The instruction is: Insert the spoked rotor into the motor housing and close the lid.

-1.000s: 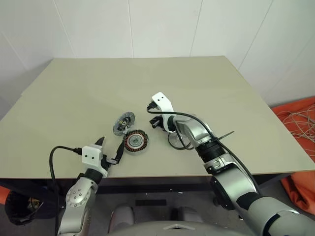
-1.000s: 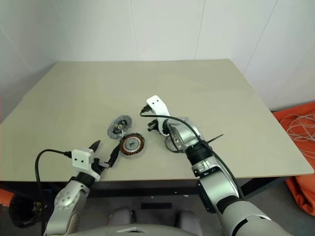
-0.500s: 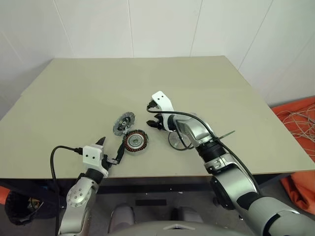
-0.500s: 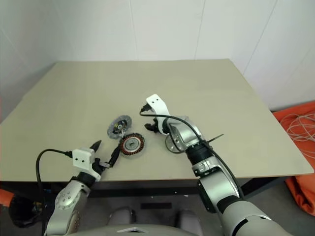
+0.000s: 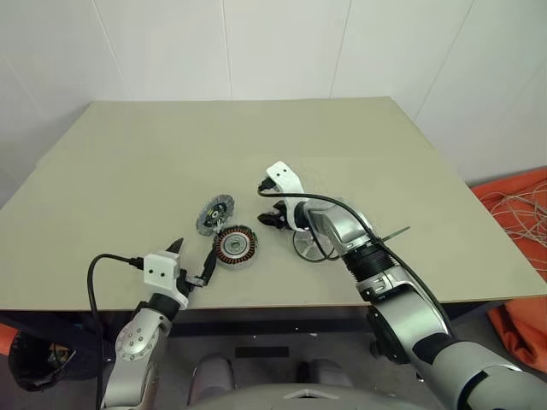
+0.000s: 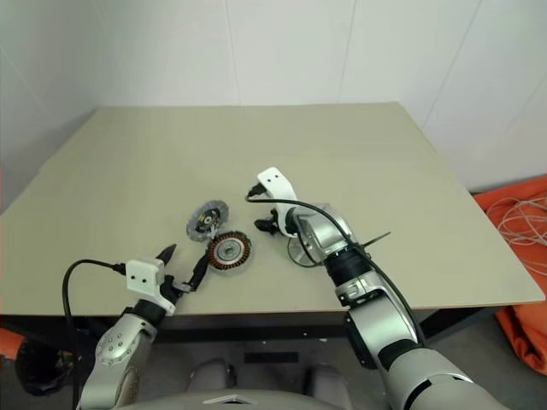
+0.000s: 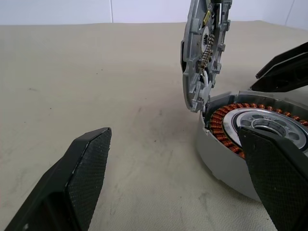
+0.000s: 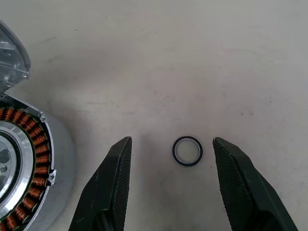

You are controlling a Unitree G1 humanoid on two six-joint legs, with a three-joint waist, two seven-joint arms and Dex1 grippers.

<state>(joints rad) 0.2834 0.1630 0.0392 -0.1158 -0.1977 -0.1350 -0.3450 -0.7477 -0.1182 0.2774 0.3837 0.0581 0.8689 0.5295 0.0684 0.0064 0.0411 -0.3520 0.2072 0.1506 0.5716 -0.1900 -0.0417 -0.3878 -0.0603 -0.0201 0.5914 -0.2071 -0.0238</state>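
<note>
**Both grippers spread and empty; small dark ring lies between the right fingers**

The right gripper (image 8: 171, 185) points down at the table (image 5: 154, 162) with its two black fingers (image 8: 108, 183) spread apart and nothing clamped between them. A small dark ring (image 8: 187, 151) lies flat on the tabletop in the gap between those fingers, touching neither. Just to the side of that gripper sits the motor housing (image 5: 236, 246), face up, its copper-brown windings ringing a central hole. The lid (image 5: 214, 213) stands propped on edge against the housing's far rim, tilted, its dark gold-flecked hub facing the housing. The spoked rotor (image 5: 308, 243) rests on the table on the other side of the right gripper from the housing, partly covered by the right forearm and its black cable.

The left gripper (image 5: 192, 260) hovers near the front edge of the table, level and aimed at the housing, its fingers (image 7: 86, 168) wide open and holding nothing; the housing sits just ahead of the fingertips, close to one of them.
</note>
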